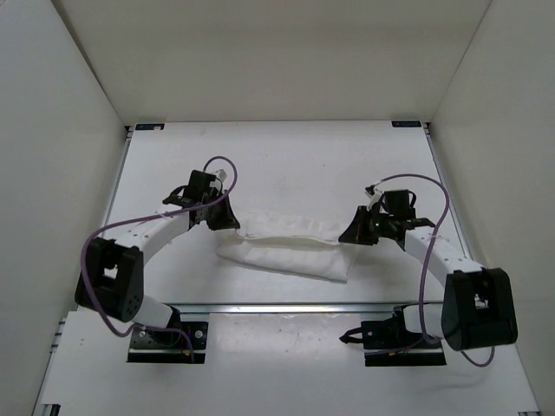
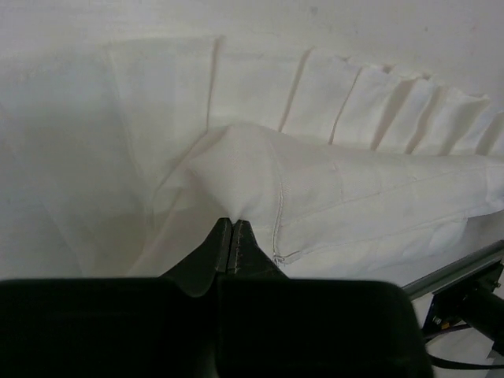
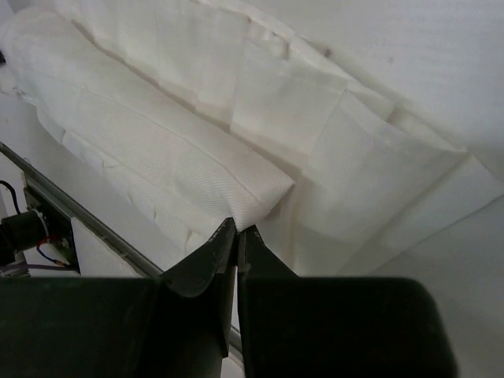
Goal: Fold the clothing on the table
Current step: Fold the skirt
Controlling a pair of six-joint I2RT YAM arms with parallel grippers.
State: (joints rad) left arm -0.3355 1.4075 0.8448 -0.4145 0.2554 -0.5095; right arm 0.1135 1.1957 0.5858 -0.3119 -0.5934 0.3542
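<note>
The left gripper (image 2: pixel 232 227) is clenched on the clothing (image 2: pixel 354 181). Its two dark fingers (image 2: pixel 206 253) are pressed together, and a fold of white fabric is nipped between their tips and drawn up into a small peak. From that peak a stitched seam (image 2: pixel 278 213) runs down toward the rail (image 2: pixel 461 266). On the side of the peak away from the rail, a row of pleats (image 2: pixel 339 102) fans out flat. The right gripper (image 3: pixel 236 228) is closed not quite as tight, biting the corner of a doubled-over layer of the clothing (image 3: pixel 157 134). That layer stretches away as a long flat band roughly parallel to the rail (image 3: pixel 79 216), with pleats (image 3: pixel 291 110) lying farther from the rail. In the top view the left gripper (image 1: pixel 227 221) sits at the clothing's left end and the right gripper (image 1: pixel 354 232) at its right end, both set back from the rail (image 1: pixel 286 306). The clothing (image 1: pixel 286 251) lies between them as a wide, shallow bundle on the table (image 1: pixel 295 165). Its near edge sags toward the rail without reaching it, and its lower right corner comes nearest to the rail. The arm bases (image 1: pixel 169 338) stand on the near side of the rail, and purple cables (image 1: pixel 95 251) loop along each arm.
</note>
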